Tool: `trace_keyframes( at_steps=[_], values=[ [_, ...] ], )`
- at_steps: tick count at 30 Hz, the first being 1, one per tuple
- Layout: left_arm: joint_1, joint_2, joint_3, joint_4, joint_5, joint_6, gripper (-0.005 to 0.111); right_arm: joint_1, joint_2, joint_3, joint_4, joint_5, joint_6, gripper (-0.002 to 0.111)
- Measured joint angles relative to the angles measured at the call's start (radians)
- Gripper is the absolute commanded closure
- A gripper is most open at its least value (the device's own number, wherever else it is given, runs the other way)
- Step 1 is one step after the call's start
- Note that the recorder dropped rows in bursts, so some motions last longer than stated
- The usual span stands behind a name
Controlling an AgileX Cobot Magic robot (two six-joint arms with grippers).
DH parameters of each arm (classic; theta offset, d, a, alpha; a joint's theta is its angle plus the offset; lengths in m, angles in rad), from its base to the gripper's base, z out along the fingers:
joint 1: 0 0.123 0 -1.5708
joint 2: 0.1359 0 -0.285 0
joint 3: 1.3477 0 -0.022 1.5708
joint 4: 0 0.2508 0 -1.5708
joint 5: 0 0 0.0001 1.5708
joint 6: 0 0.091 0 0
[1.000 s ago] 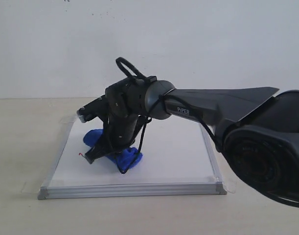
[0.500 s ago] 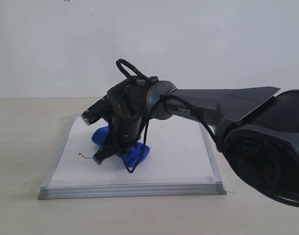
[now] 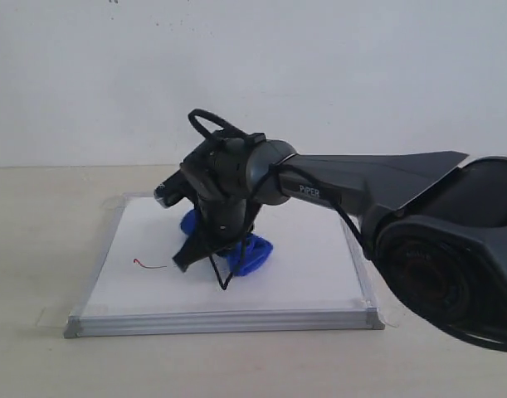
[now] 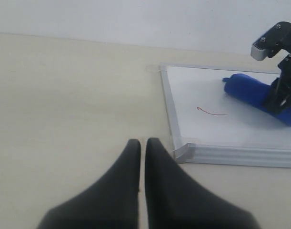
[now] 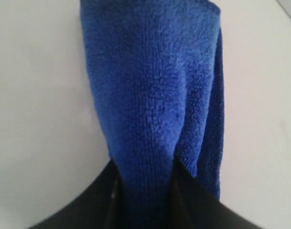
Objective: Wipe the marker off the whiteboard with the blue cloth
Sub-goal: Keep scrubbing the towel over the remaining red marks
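Note:
The whiteboard lies flat on the table, framed in silver-grey metal. A short red marker line with a small hook shows near the board's left side, and the left wrist view catches this marker line too. My right gripper is shut on the blue cloth and presses it on the board to the right of the line. The right wrist view shows the blue cloth pinched between the black fingers. My left gripper hovers shut over the table well short of the whiteboard.
The right arm stretches across the board from the right. The tan table surrounds the board, with a white wall behind. Clear tape holds the board's corners.
My right gripper has dragged the blue cloth to the right across the board, away from the red line, uncovering more of that line.

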Motion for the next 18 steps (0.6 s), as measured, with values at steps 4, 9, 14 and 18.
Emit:
trace_keyframes(
  at_steps=[4,9,14,18],
  values=[
    [0.000,0.000,0.000,0.000,0.000,0.000,0.103,0.056,0.010,-0.032,0.365,-0.183,-0.179,0.108],
    [0.000,0.000,0.000,0.000,0.000,0.000,0.103,0.037,0.020,-0.070,0.418,-0.158,-0.179,0.109],
    [0.000,0.000,0.000,0.000,0.000,0.000,0.103,-0.011,0.021,-0.072,0.236,-0.127,-0.038,0.109],
    [0.000,0.000,0.000,0.000,0.000,0.000,0.103,-0.011,0.036,-0.076,0.221,-0.139,0.005,0.109]
  ],
)
